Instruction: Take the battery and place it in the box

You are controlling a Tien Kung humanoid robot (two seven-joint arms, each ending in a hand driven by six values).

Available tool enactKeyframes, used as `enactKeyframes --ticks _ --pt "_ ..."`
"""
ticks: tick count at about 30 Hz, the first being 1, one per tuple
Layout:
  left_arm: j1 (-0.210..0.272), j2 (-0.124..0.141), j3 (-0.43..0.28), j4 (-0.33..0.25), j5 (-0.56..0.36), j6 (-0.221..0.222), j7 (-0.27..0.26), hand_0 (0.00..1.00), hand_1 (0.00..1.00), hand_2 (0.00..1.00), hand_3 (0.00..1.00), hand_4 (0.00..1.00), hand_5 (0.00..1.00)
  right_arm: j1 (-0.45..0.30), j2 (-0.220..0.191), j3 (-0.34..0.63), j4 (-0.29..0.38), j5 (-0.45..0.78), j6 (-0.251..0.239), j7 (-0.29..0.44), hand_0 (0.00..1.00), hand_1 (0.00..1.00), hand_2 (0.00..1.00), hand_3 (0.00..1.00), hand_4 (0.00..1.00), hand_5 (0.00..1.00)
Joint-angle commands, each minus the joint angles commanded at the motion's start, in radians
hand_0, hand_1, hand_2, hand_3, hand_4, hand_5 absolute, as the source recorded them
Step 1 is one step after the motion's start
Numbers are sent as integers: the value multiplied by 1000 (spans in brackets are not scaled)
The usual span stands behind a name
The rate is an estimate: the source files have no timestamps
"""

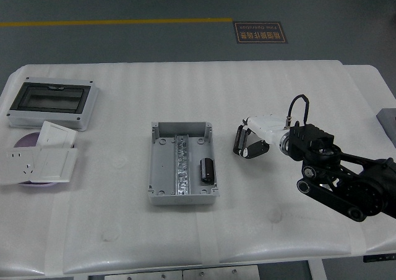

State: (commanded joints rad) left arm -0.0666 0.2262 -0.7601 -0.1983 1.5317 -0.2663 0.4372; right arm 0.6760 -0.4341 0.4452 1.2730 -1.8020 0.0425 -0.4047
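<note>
The right hand [246, 141] comes in from the right w/ its black arm; its fingers [242, 145] are curled round a small black battery [238, 140], gripping it; the battery sits just above the white surface [124, 230], a bit to the right of the box, can't tell if it touches the surface. The box [182, 162] is grey and open, in the middle of the surface; a metal strip runs down its middle; another black battery [208, 169] already lies inside, in the right part. At the far left there is a grey case w/ a dark window [52, 102]; near it lie white switch plates [42, 160] on top of a purple disc [26, 142]. The left arm is out of sight.
</note>
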Motion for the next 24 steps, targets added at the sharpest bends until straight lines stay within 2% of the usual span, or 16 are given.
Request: enactKeyframes --ticks 5,6,8,10,14,17,19,23,24 --pt "1 -1 -1 0 1 -1 0 630 562 534 554 307 2 -34 -16 52 36 -7 -8 4 781 643 490 660 338 173" --pt "2 -1 -1 0 2 -1 1 631 562 533 554 307 2 -50 -22 79 60 -2 -12 7 762 627 471 652 182 49" --pt "3 -1 -2 0 3 -1 1 631 562 533 554 307 2 -68 -26 111 91 9 -19 13 762 627 471 652 182 49" --pt "3 -2 -2 0 4 -2 1 631 562 533 554 307 2 -93 -25 152 132 40 -41 32 762 627 471 652 182 49" --pt "4 -4 -2 -1 4 -3 1 631 561 533 557 306 2 -135 -12 217 218 117 -115 101 761 624 466 651 181 43" --pt "4 -4 -1 -1 3 -3 1 631 561 533 557 306 2 -153 -1 204 271 188 -182 167 761 624 466 651 181 43" --pt "4 -4 0 -1 3 -3 1 632 562 532 557 309 2 -159 4 184 282 235 -214 208 765 623 470 656 213 49" --pt "5 -2 -1 -1 4 -3 2 632 562 532 557 309 2 -163 3 135 276 316 -221 256 765 623 470 656 213 49" --pt "5 -2 -1 -1 3 -3 2 633 561 531 556 309 2 -164 2 123 272 328 -220 263 779 637 589 681 247 68"
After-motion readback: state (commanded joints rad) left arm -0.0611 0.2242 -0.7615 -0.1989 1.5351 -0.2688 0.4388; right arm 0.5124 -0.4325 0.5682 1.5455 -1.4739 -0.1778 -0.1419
